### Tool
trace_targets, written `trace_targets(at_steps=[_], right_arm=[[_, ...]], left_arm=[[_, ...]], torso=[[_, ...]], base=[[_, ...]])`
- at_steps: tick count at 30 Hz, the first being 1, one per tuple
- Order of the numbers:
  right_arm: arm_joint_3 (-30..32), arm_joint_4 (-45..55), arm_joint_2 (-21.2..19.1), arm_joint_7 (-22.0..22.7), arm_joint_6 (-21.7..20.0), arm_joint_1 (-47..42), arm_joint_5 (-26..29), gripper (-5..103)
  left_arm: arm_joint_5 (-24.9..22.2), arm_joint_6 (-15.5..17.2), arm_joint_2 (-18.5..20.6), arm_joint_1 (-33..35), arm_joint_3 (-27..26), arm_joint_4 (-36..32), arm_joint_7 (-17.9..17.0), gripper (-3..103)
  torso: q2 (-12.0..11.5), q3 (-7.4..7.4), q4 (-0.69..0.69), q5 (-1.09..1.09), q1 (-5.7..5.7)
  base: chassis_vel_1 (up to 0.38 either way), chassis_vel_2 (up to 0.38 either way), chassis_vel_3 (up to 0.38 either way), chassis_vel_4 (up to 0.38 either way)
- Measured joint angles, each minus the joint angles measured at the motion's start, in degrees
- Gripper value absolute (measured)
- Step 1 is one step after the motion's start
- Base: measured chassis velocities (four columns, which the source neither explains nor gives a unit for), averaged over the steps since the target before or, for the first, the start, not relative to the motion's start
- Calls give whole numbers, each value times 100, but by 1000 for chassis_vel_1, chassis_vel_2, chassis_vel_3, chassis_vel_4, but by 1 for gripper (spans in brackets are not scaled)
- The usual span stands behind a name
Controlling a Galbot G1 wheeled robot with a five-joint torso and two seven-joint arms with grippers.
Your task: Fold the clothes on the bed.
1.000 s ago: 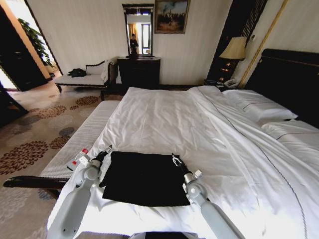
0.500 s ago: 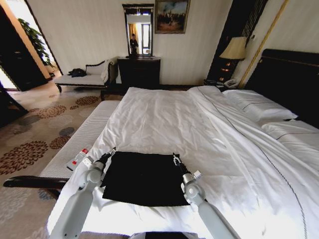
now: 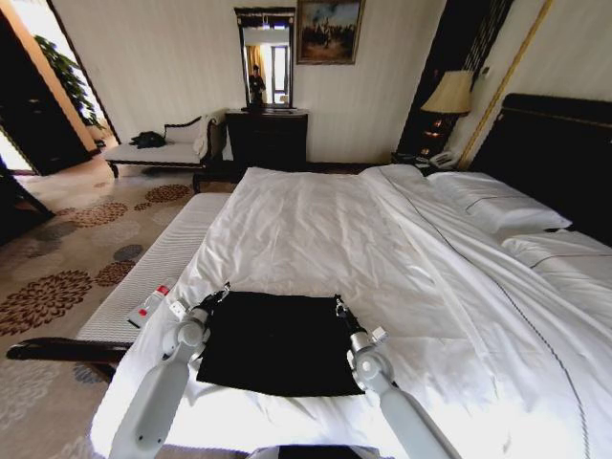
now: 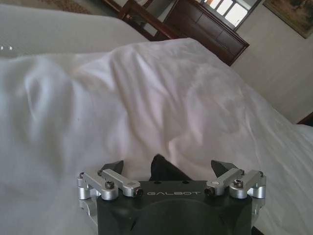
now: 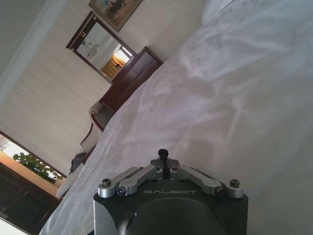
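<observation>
On the white bed (image 3: 316, 229) the black T-shirt (image 3: 277, 342) lies near the foot edge as a folded rectangle — the left gripper (image 3: 222, 292) spread open, the right gripper (image 3: 339, 306) pinched shut at its far corners — so a grasp looks half made, and the next move calls for the left gripper to close.

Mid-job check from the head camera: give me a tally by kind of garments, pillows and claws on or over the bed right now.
Black T-shirt: 1
White pillows: 2
Claws: 2, the left claw open at the shirt's far left corner and the right claw shut at its far right corner
Total: 5
</observation>
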Motion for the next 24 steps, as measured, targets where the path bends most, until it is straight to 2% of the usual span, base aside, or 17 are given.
trace_targets(at_steps=[1, 4, 5, 8, 12, 14, 16, 17, 20, 21, 24], right_arm=[[12, -3, -12, 6, 2, 13, 1, 1], [27, -4, -37, 10, 6, 22, 1, 1], [38, -4, -61, 16, 9, 27, 2, 1], [58, -7, -97, 27, 14, 44, 2, 1], [83, -19, -123, 51, 18, 80, 2, 1], [83, -20, -127, 56, 19, 81, 1, 1], [83, -22, -129, 69, 22, 82, -13, 1], [83, -22, -129, 69, 22, 82, -13, 1], [78, -29, -117, 99, 26, 68, -58, 1], [78, -29, -117, 99, 26, 68, -58, 1], [75, -33, -112, 119, 29, 60, -81, 1]], left_arm=[[-31, 3, -68, -14, -3, 15, 0, 102], [-73, 11, -131, -22, -3, 14, -2, 100], [-91, 17, -170, -23, 2, 3, -8, 90], [-93, 27, -227, -5, 45, -51, -12, 85], [-80, 39, -274, 37, 83, -126, -13, 64], [-78, 39, -277, 37, 84, -126, -13, 64], [-78, 40, -285, 12, 82, -112, -11, 52], [-78, 40, -285, 12, 82, -112, -11, 52], [-92, 24, -282, -10, 28, -87, 11, 36], [-92, 24, -282, -10, 28, -87, 11, 36], [-92, 3, -258, 7, -4, -80, 50, 25]], torso=[[0, 0, 0, -1, 0], [0, 0, 0, -1, 0], [0, 0, 0, -1, 0], [0, 0, -1, 0, 0], [0, 0, 0, 0, 0], [0, 0, 0, 0, 0], [0, 0, 0, 0, 0], [0, 0, 0, 0, 0], [0, 0, 0, -1, 0], [0, 0, 0, -1, 0], [0, 0, 0, -1, 0]], base=[[0, 0, 0, 0], [0, 0, 0, 0], [0, 0, 0, 0], [0, 0, 0, 0], [0, 0, 0, 0], [0, 0, 0, 0], [0, 0, 0, 0], [0, 0, 0, 0], [0, 0, 0, 0], [0, 0, 0, 0], [0, 0, 0, 0]])
